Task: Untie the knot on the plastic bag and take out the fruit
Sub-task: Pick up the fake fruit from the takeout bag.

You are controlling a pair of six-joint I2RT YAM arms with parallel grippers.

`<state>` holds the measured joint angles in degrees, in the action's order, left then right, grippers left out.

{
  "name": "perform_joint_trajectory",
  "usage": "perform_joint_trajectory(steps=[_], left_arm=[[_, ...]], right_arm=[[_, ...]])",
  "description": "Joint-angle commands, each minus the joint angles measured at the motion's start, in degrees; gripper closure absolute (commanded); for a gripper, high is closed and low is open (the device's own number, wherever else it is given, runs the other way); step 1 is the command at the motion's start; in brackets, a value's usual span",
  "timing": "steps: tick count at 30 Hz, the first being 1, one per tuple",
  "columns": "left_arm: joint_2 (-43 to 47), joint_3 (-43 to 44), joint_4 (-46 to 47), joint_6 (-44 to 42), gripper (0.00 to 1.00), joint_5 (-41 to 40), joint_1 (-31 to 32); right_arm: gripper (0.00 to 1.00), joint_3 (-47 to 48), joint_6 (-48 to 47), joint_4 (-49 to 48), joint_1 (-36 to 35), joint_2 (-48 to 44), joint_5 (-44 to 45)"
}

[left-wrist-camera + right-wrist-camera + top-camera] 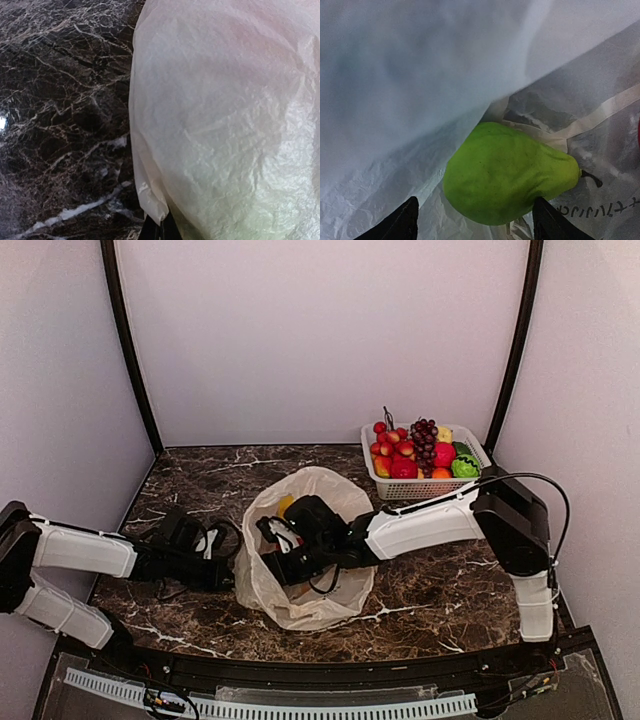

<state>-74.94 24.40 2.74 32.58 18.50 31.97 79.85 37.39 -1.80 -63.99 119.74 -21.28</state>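
Cream plastic bag (300,612) lies open-mouthed on the marble table (200,475); left gripper (159,231) pinched shut on its left edge. Inside the bag, right gripper (475,222) has jaws wide apart either side of a green pear (505,172), not gripping it.

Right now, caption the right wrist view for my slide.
Open fingers flank a green pear lying inside the bag.
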Motion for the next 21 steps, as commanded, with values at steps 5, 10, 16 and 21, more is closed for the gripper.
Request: perform_joint_trajectory(steps=[5, 10, 16, 21], left_arm=[[-1.4, 0.9, 3.8, 0.4, 0.99, 3.0, -0.3], [-1.7, 0.5, 5.3, 1.4, 0.99, 3.9, -0.3], [-1.5, -0.2, 6.2, 2.2, 0.99, 4.1, -0.2], [-1.0, -0.7, 6.0, 2.1, 0.99, 3.6, -0.2]], right_arm=[[0.19, 4.6, 0.0, -1.4, -0.9, 4.7, -2.6], [0.14, 6.4, -0.3, -1.0, -0.8, 6.7, -2.8], [0.15, 7.7, -0.1, -1.1, -0.8, 8.4, -3.6], [0.35, 6.1, 0.3, -1.6, -0.8, 6.6, -1.6]])
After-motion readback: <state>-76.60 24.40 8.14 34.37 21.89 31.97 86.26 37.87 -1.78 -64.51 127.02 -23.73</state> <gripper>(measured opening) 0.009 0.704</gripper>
